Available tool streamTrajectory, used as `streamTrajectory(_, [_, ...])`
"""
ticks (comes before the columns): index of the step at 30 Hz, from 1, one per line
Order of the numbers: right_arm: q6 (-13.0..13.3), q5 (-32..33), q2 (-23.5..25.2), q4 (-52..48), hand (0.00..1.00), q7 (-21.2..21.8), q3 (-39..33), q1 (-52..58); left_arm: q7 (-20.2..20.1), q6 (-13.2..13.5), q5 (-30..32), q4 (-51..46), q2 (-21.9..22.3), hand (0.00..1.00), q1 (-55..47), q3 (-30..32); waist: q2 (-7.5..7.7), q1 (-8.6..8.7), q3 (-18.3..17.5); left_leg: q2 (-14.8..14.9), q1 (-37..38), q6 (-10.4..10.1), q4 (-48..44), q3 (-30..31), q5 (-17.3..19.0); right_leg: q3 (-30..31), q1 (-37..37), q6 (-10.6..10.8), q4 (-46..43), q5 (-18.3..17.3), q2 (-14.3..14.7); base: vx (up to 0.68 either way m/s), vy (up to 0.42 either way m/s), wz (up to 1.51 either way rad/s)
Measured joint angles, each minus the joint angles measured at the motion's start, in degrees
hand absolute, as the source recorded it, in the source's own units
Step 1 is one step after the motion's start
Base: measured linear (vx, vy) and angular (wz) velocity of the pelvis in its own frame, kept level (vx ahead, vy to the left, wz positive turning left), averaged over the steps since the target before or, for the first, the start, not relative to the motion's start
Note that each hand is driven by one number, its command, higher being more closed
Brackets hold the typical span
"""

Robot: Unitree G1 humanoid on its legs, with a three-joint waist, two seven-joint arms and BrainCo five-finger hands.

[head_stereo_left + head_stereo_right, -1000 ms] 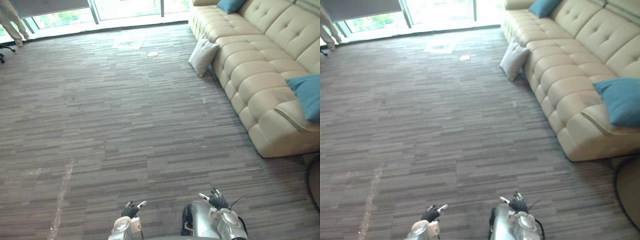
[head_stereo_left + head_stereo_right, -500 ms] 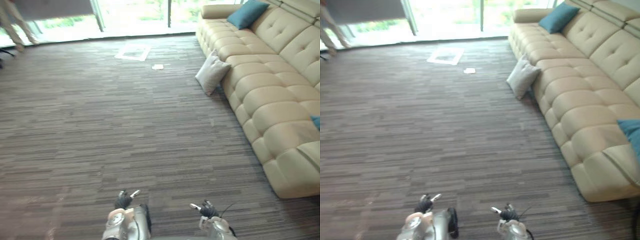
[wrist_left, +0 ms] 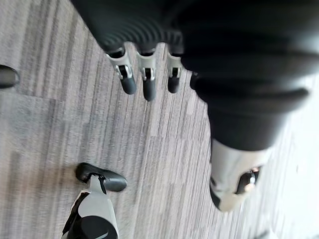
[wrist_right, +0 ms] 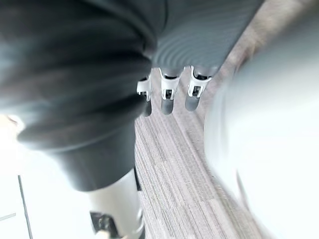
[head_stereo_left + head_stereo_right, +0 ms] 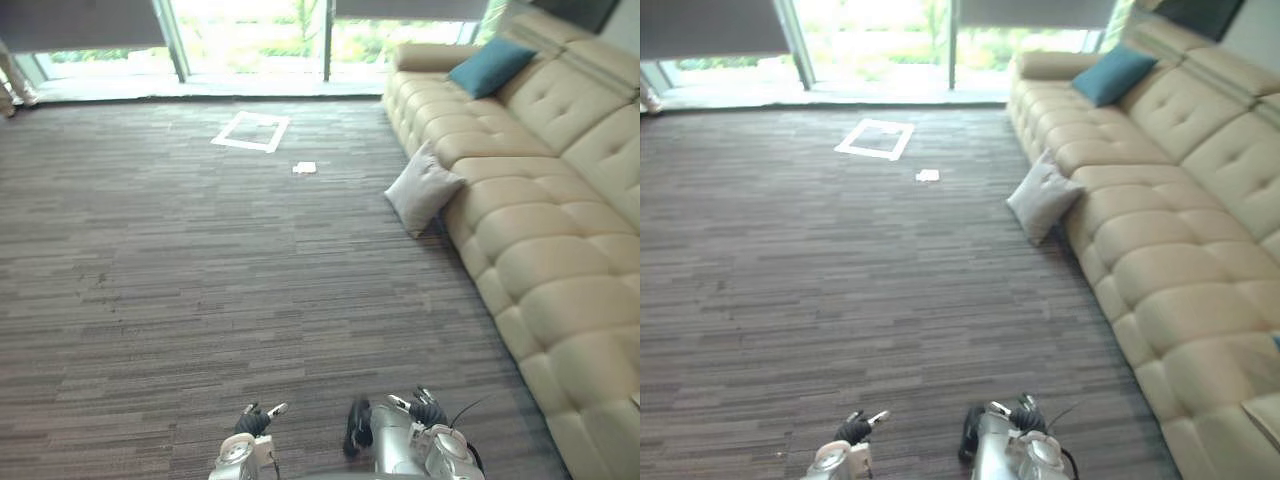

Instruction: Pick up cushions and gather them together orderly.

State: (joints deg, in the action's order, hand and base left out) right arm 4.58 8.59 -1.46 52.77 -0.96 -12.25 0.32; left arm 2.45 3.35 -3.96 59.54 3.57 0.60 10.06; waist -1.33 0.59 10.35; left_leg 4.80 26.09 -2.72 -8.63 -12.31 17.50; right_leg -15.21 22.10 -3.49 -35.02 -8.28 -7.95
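A pale grey cushion lies on the carpet, leaning against the front of the long beige sofa. A teal cushion rests on the sofa's far end by the armrest. Both hands hang low at the bottom of the eye views, far from the cushions. My left hand has relaxed fingers with only carpet beyond them. My right hand also shows loose, straight fingers holding nothing.
A white taped square and a small white scrap lie on the grey carpet near the windows. A person's legs stand at the far left. The sofa runs along the right side.
The camera has swung, so the whole scene has shifted: the floor cushion sits lower and nearer, and the near teal cushion has slid off the right edge. Both hands stay low.
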Motion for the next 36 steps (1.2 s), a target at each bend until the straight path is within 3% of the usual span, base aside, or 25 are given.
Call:
streamTrajectory(1, [-0.1,0.0,-0.7,-0.2,0.00,0.0,0.0,-0.2,-0.3,0.0,0.0,0.2,0.0,0.00,-0.4,0.1,-1.51,0.30,-0.5,2.0,-3.3,-2.3,-9.7,2.5,-1.6,-0.3,-1.0,-0.6,-2.5,-4.1,1.0,0.81,-0.296,-0.02])
streamTrajectory(2, [-0.2,0.0,-0.8,-0.2,0.00,0.0,0.0,-0.4,-0.3,0.0,0.0,0.2,0.0,0.00,-0.3,0.3,-1.99,0.36,-0.3,2.9,-5.7,-4.1,-15.8,3.9,-2.9,-0.6,-2.2,-0.7,-2.5,-5.3,1.5,0.82,-0.304,-0.02])
streamTrajectory(3, [-0.4,0.1,-0.9,-0.2,0.00,-0.1,0.0,-0.6,-0.3,-0.1,0.0,-0.1,-0.3,0.00,-0.2,1.2,-2.77,0.43,0.4,4.9,-12.7,-9.7,-31.7,7.8,-9.9,-1.0,-5.7,-0.9,-0.7,-6.8,3.1,0.53,-0.177,-0.07])
streamTrajectory(4, [-0.8,0.3,-0.9,0.0,0.00,-0.2,0.1,-0.6,-0.4,-0.1,-0.1,-0.7,-0.3,0.00,-0.3,1.8,-3.12,0.22,0.8,6.7,-18.0,-11.4,-42.7,8.2,-11.3,-1.1,-9.2,-1.2,1.9,-7.1,4.9,0.64,-0.173,-0.26])
streamTrajectory(5, [-0.9,0.3,-0.3,0.6,0.00,-0.2,1.4,-1.1,-0.3,0.0,-0.1,-1.9,-0.3,0.00,-0.6,3.1,-3.09,-0.44,1.4,8.5,-23.2,-9.3,-52.2,6.5,-10.0,-0.3,-15.0,-1.8,6.1,-7.5,6.8,0.49,-0.089,-0.38])
streamTrajectory(6, [-1.1,0.4,0.2,0.9,0.00,-0.2,2.2,-1.1,-0.3,0.1,-0.1,-2.7,-0.5,0.00,-0.6,3.7,-2.15,-0.72,1.9,8.7,-25.4,-7.8,-54.1,5.7,-8.8,0.1,-18.2,-1.9,8.2,-7.5,7.2,0.66,-0.104,-0.46])
streamTrajectory(7, [-1.1,0.4,1.3,1.4,0.00,-0.2,3.1,-1.0,-0.2,0.3,-0.3,-3.8,-0.9,0.00,-0.8,4.0,-0.98,-1.21,2.1,8.7,-29.3,-4.9,-53.7,3.2,-6.8,0.7,-22.6,-2.0,12.0,-7.6,7.2,0.59,-0.076,-0.57])
streamTrajectory(8, [-1.2,0.4,2.2,2.4,0.00,-0.2,3.5,-1.3,-0.2,0.3,-0.7,-4.9,-1.1,0.00,-0.9,4.2,-0.01,-1.69,1.9,8.8,-33.5,-2.5,-49.0,-0.4,-5.2,2.7,-26.5,-1.5,15.7,-7.5,7.2,0.57,-0.050,-0.65])
streamTrajectory(11, [-1.4,0.4,3.5,2.4,0.00,-0.4,3.5,-1.3,0.0,1.3,-0.8,-6.4,-0.4,0.00,-0.9,4.8,-0.46,-3.50,1.9,8.0,-39.2,-1.1,-30.8,-3.5,-4.0,7.5,-31.9,0.5,20.5,-8.3,6.9,0.51,0.103,-0.94])
streamTrajectory(13, [-1.6,0.3,3.8,2.6,0.00,-0.5,3.6,-1.2,0.0,1.4,-0.8,-6.9,-0.4,0.00,-1.0,4.7,-0.45,-4.03,1.8,6.1,-40.5,-2.4,-14.0,-2.6,-7.0,10.1,-35.0,2.5,22.4,-10.6,6.1,0.64,0.270,-0.77])
streamTrajectory(14, [-1.7,0.3,3.6,3.2,0.00,-0.7,4.2,-1.2,0.1,1.4,-0.9,-7.2,-0.6,0.00,-1.3,4.7,0.13,-4.34,1.3,4.9,-40.4,-2.3,-11.8,-1.5,-12.5,11.9,-36.4,3.8,22.7,-12.2,5.2,0.65,0.319,-0.78])
streamTrajectory(15, [-1.7,0.3,3.9,3.8,0.00,-0.9,4.7,-1.0,0.1,1.4,-0.8,-7.0,-1.3,0.00,-1.7,4.8,1.77,-4.60,-0.6,2.8,-40.2,0.0,-12.6,-1.7,-15.0,14.2,-37.2,4.9,23.2,-12.9,3.1,0.69,0.316,-0.73])
streamTrajectory(16, [-1.7,0.3,4.2,3.9,0.00,-0.9,4.7,-0.8,0.3,1.3,-0.7,-6.8,-2.0,0.00,-1.6,4.7,3.15,-4.15,-1.5,2.1,-40.5,1.2,-13.9,-2.9,-13.7,15.0,-37.2,5.3,23.0,-12.2,1.8,0.57,0.244,-0.59])
streamTrajectory(18, [-1.7,0.3,4.4,4.2,0.00,-1.0,4.6,0.0,0.8,1.2,-0.7,-6.2,-2.7,0.00,-1.4,4.5,4.46,-4.28,-2.3,1.3,-39.3,4.3,-17.4,-5.5,-10.7,17.4,-35.0,6.9,16.7,-8.6,-0.4,0.64,0.320,-0.37])
streamTrajectory(19, [-1.7,0.3,4.8,4.2,0.00,-1.0,4.5,0.5,0.8,1.2,-0.7,-5.3,-3.1,0.00,-1.1,4.1,4.87,-4.23,-2.4,0.0,-36.8,5.1,-16.2,-6.2,-10.0,17.8,-32.9,9.0,9.7,-6.1,-1.3,0.69,0.362,-0.30])
streamTrajectory(21, [-1.3,0.1,4.3,3.5,0.00,-0.9,4.1,0.7,0.9,0.5,-0.7,-2.9,-3.3,0.00,-0.5,3.4,3.96,-3.56,-1.6,-1.8,-27.9,5.0,-10.6,-6.4,-6.8,18.7,-21.0,13.4,-17.1,3.5,-2.3,0.53,0.221,-0.23])
streamTrajectory(23, [-1.2,-0.3,4.1,2.0,0.00,-0.9,4.1,1.0,1.0,-0.2,-0.6,-1.6,-3.2,0.00,0.0,2.2,3.57,-3.36,-1.0,-2.6,-21.4,5.5,-7.6,-7.1,-6.1,15.9,-15.1,11.3,-27.1,0.6,-2.9,0.50,0.125,-0.07])
streamTrajectory(25, [-1.0,-1.8,4.0,1.1,0.00,-0.7,4.1,1.0,1.0,-0.3,-0.6,-1.5,-2.8,0.00,0.3,1.7,2.77,-3.18,-0.9,-2.2,-15.7,5.8,-3.7,-7.7,-5.2,10.8,-8.9,9.5,-27.6,-2.0,-2.9,0.49,0.055,-0.06])
streamTrajectory(26, [-0.7,-1.8,4.0,-0.2,0.00,-0.5,3.9,0.8,1.0,-0.3,-0.6,-1.5,-2.8,0.00,0.5,1.4,2.33,-2.63,-0.7,-1.4,-13.3,4.3,-1.5,-8.0,-2.9,7.0,-4.8,8.7,-25.1,-3.4,-2.9,0.33,-0.015,0.02])
streamTrajectory(28, [-0.4,-1.8,3.8,-0.2,0.00,-0.2,3.9,0.2,1.0,-0.4,-0.5,-0.6,-2.7,0.00,0.5,1.2,3.23,-2.45,0.1,-1.3,-8.8,3.6,0.9,-9.4,-2.7,2.1,-2.0,6.6,-15.0,-4.5,-3.3,0.43,-0.097,0.00])
streamTrajectory(30, [-0.4,-1.8,3.6,-0.3,0.00,-0.2,3.3,-0.2,0.8,-0.4,0.3,-0.4,-2.5,0.00,0.6,-0.3,3.28,-0.87,0.1,-1.0,-5.8,3.0,3.1,-9.1,-2.3,-0.8,-2.0,5.0,0.0,-1.3,-2.6,0.49,-0.180,0.31])
streamTrajectory(31, [-0.4,-1.9,3.5,0.0,0.00,-0.3,3.3,0.1,0.7,-0.3,0.6,-0.4,-2.4,0.00,0.4,-0.8,3.91,-0.54,-0.3,-2.4,-4.2,1.5,4.2,-8.4,-1.4,0.3,-2.3,4.7,7.6,3.5,-2.1,0.55,-0.205,0.17])
streamTrajectory(32, [-0.5,-1.9,2.2,-0.1,0.00,-0.1,3.4,-0.8,0.7,-0.4,1.3,0.1,-1.0,0.00,0.6,-0.6,2.10,-0.79,0.4,-1.1,-1.7,0.2,4.5,-7.5,-0.5,0.6,-2.0,0.0,3.4,3.4,-0.8,0.55,-0.196,-0.05])
streamTrajectory(34, [-0.6,-1.9,1.1,0.6,0.00,-0.3,2.6,-1.5,0.2,-0.3,2.3,0.1,-0.1,0.00,0.7,-0.7,0.03,-0.54,0.1,1.0,-2.3,-0.6,-0.3,-7.4,-1.2,0.4,-2.3,-0.1,0.7,-1.9,0.4,0.49,-0.216,-0.20])
streamTrajectory(36, [-0.7,-1.8,1.1,0.4,0.00,-0.2,1.7,-1.5,-0.2,-0.3,2.7,0.0,-0.4,0.00,0.6,0.0,-1.01,0.02,0.2,5.5,-8.0,-4.5,-16.4,-4.3,-3.7,0.1,-5.7,-0.6,1.3,-5.1,2.8,0.49,-0.292,-0.04])
